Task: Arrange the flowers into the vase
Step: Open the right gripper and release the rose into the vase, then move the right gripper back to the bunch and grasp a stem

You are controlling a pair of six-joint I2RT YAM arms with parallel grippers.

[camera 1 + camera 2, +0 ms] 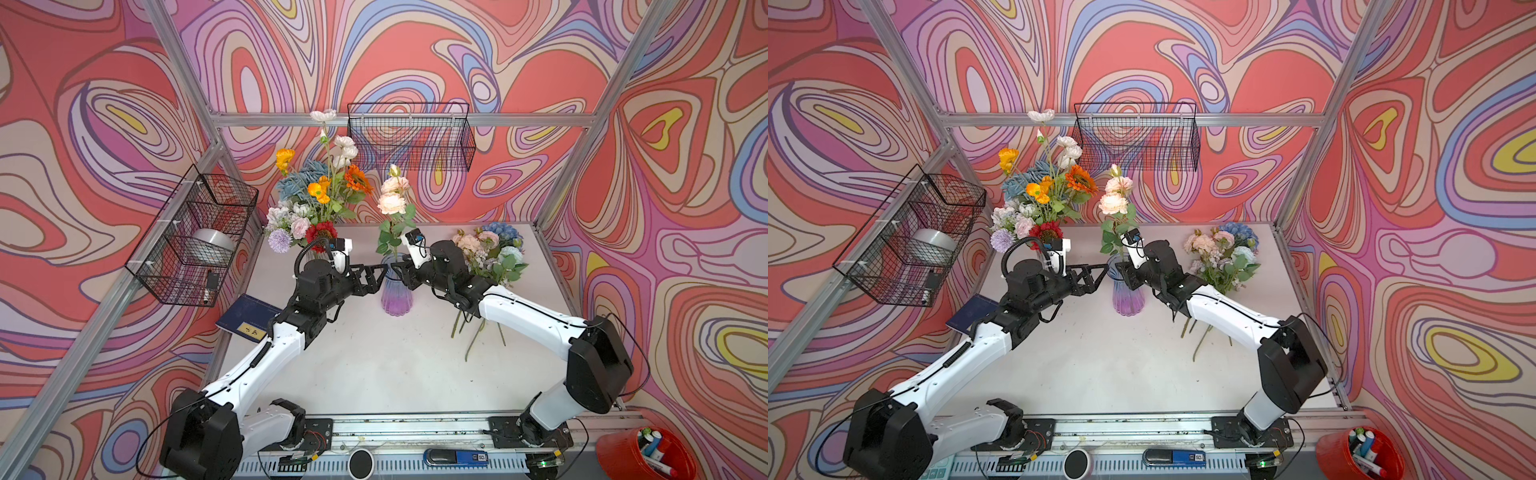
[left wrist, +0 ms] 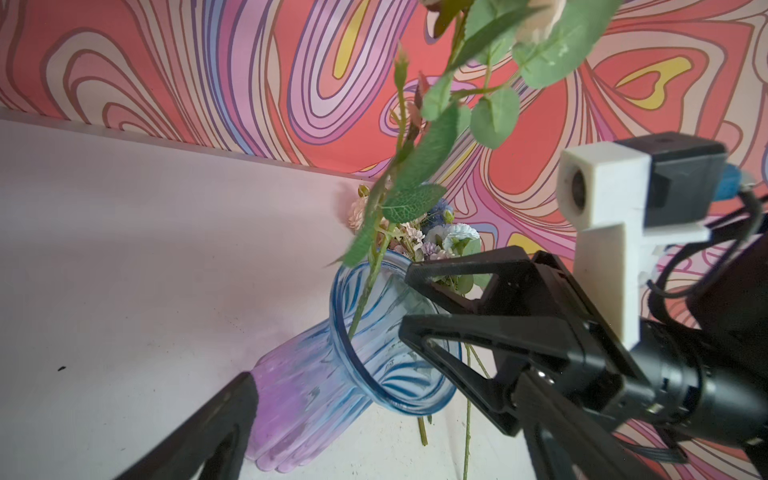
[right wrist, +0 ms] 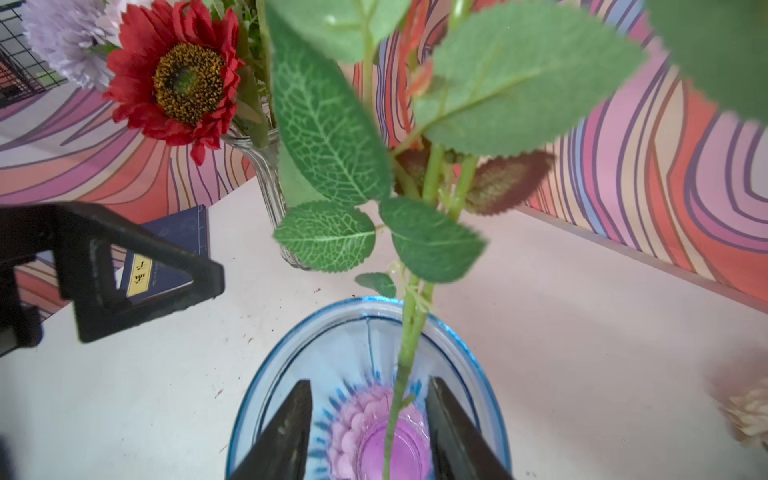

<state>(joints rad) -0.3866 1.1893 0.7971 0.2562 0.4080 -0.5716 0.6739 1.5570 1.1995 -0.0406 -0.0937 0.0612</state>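
The vase [image 1: 397, 300] [image 1: 1128, 300], blue glass fading to purple, stands mid-table. One of the flowers, a pink rose [image 1: 390, 203] [image 1: 1112, 203], stands upright in it. My right gripper [image 1: 402, 271] [image 3: 372, 432] hovers open over the vase mouth [image 3: 332, 353]; the rose stem [image 3: 409, 332] runs between its fingers and touches neither. From the left, my left gripper [image 1: 379, 277] [image 2: 382, 451] reaches to the vase [image 2: 299, 395], wide open and holding nothing. More loose flowers [image 1: 490, 253] [image 1: 1223, 257] lie at the right, partly under my right arm.
A clear jar with a mixed bouquet [image 1: 320, 195] stands at the back left. A dark blue book [image 1: 245, 320] lies at the table's left edge. Wire baskets [image 1: 195, 237] [image 1: 411, 137] hang on the left and back walls. A red bucket [image 1: 648, 453] sits outside, front right.
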